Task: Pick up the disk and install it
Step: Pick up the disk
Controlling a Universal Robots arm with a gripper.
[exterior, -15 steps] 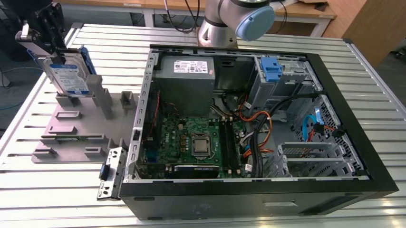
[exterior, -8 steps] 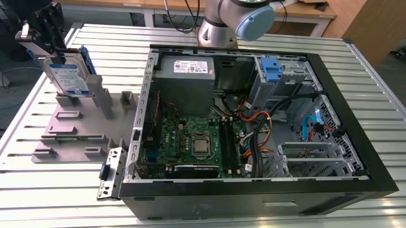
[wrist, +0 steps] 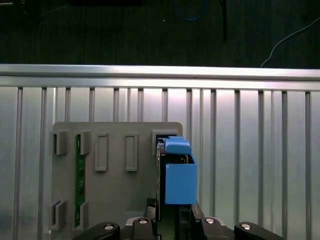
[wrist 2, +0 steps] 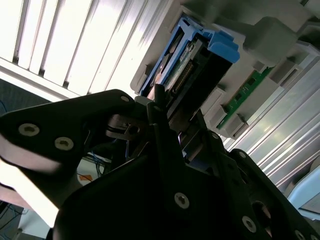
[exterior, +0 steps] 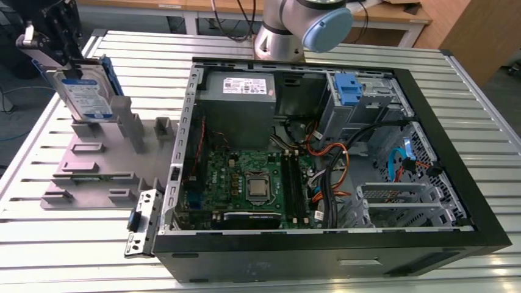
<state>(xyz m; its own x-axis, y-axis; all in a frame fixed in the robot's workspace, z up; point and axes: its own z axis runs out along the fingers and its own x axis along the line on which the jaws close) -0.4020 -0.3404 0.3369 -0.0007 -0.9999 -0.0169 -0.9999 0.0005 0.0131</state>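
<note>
So the tool (exterior: 63, 66) is over at the exterior view's left, well away from the open computer case (exterior: 326, 247). It's clamped onto the top edge of the disk (exterior: 84, 94), as far as I can make out. The disk stands nearly upright with a slight lean, label facing out and blue rail along its far edge. Its bottom edge sits right at the posts of the grey fixture plate (exterior: 89, 165) on the slatted worktop (exterior: 49, 244). I can't tell if it's still seated in its slot or just clear of it.

In the first wrist view you're looking down the disk (wrist: 180, 182) edge-on, with the tool (wrist: 176, 220) and its fingers flanking it on both sides. The fixture plate (wrist: 115, 200) is underneath, and a green circuit strip (wrist: 78, 175) sits in another slot. The second wrist view has the black fingers (wrist 2: 156, 102) right up against the disk (wrist 2: 192, 65).

Inside the case there's the motherboard (exterior: 244, 183), the grey power supply (exterior: 244, 91) at the back, and a blue bracket (exterior: 348, 90) on the drive cage. The arm's base (exterior: 301, 24) is behind the case.
</note>
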